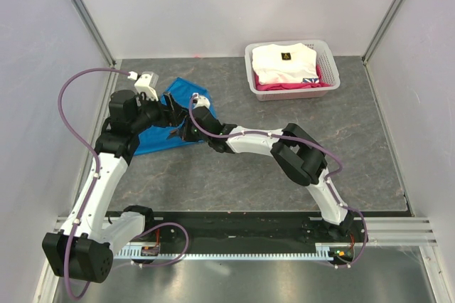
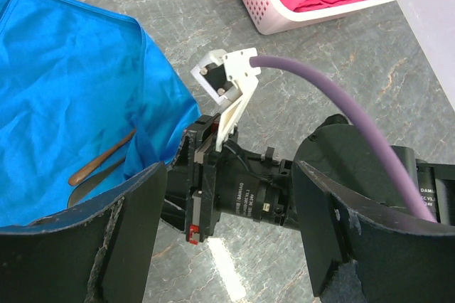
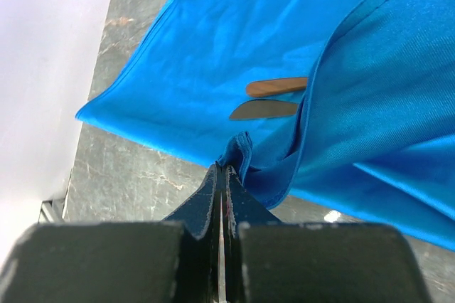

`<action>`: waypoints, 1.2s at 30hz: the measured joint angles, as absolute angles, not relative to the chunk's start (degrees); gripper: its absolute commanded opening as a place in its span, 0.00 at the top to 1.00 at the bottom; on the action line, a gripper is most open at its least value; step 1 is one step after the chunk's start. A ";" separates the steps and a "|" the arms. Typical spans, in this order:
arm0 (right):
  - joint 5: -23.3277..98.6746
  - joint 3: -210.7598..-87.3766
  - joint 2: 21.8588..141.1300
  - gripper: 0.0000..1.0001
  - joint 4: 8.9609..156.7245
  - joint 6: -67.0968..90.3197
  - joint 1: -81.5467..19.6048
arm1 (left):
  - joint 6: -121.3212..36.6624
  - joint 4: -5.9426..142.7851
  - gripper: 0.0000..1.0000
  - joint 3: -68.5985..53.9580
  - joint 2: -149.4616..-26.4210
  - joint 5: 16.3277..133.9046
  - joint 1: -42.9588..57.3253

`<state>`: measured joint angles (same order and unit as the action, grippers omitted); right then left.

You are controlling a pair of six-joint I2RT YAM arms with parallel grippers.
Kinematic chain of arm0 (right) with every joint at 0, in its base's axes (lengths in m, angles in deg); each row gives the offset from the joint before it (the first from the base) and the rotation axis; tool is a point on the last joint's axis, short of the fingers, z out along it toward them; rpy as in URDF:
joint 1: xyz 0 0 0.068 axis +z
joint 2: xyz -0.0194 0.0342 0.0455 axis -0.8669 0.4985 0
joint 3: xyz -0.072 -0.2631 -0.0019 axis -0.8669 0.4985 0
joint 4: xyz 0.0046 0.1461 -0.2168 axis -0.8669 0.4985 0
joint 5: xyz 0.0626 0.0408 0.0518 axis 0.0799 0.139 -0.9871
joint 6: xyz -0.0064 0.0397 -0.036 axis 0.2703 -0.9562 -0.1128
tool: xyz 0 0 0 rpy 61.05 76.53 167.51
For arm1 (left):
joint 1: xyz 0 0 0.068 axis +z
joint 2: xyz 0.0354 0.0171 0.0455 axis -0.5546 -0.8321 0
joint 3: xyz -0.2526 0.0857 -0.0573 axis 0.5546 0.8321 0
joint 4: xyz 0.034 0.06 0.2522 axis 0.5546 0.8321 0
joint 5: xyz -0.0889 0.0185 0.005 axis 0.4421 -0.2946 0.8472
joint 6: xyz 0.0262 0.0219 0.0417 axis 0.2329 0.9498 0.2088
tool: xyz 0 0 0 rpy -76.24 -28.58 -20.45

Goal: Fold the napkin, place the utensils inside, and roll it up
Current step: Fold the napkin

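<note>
Napkin (image 3: 234, 47) appears folded, utensils (image 3: 277, 87) laid inside; rolling is yet to do. On your right gripper (image 3: 222, 175) the jaws pinch its edge; on your left gripper (image 2: 229, 175) they stand spread, empty.

A dark grey, marbled table (image 1: 284, 168) carries a bright blue napkin (image 1: 153, 141) at its far left, rumpled with one edge raised off the surface, and a white slatted basket (image 1: 284, 94) at the far right, well apart
</note>
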<state>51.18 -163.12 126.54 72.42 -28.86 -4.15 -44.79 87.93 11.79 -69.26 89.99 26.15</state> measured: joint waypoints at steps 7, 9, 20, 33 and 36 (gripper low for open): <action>49.11 -164.17 127.04 1.00 72.84 -27.79 -3.94 | -45.36 87.65 0.21 11.79 -69.26 89.99 26.15; 48.67 -164.33 127.04 1.00 72.90 -27.57 -3.94 | -45.49 87.48 0.21 11.79 -69.26 89.97 26.15; 46.13 -167.21 129.34 1.00 73.01 -25.76 -3.72 | -45.67 86.69 0.21 11.79 -69.37 89.97 26.15; 44.17 -170.25 132.83 1.00 73.30 -25.65 -3.59 | -45.67 86.75 0.21 11.81 -69.88 89.92 26.17; 43.75 -171.23 133.51 0.60 73.25 -25.47 -3.61 | -45.69 86.75 0.21 11.81 -69.92 89.92 26.17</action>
<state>43.75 -171.23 133.51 73.25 -25.47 -3.61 -45.69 86.75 11.81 -69.92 89.92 26.17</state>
